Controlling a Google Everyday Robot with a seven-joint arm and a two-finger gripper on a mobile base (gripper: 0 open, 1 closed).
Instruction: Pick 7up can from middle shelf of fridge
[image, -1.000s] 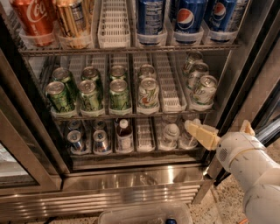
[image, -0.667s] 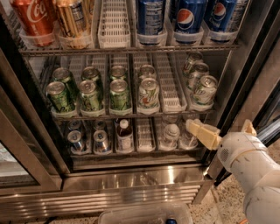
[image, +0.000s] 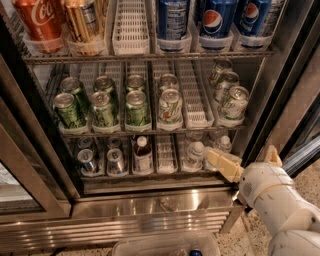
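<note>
The robot's bulky white arm (image: 280, 205) reaches in from the near right of the open stainless-steel display fridge (image: 150, 206). Its cream end effector (image: 223, 165) hangs low by the bottom rack's right end, fully open. The pale silver 7up can with green lettering (image: 170, 106) stands untouched at the front of a central lane on the wire middle shelf with white slotted trays (image: 192, 102), right of dark green cans (image: 102, 107). Above, a red can (image: 40, 21) reads "Coca-Cola"; blue cans (image: 216, 20) carry Pepsi logos.
</note>
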